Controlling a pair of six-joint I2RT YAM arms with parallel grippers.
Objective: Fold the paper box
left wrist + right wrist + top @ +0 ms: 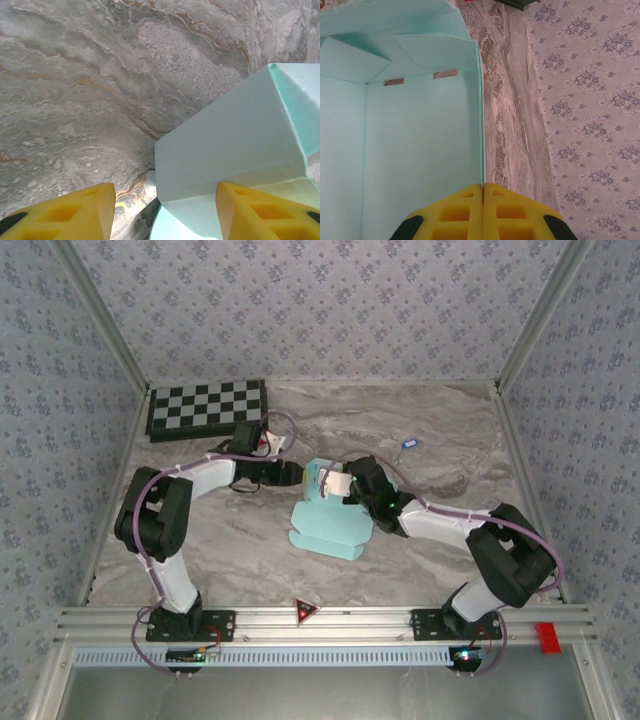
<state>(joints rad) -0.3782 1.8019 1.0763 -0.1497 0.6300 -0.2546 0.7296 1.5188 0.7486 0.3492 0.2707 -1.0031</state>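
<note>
One wall of the paper box [420, 150] sits pinched in the right gripper [483, 192]

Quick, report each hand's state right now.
Left hand: open, straddling a corner of the pale cyan thin-card paper box.
Right hand: closed, pinching the edge of that box's wall.

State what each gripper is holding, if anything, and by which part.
The right gripper pinches the paper box by the thin edge of an upright side panel. The left gripper is open at a box corner and grips nothing.
</note>
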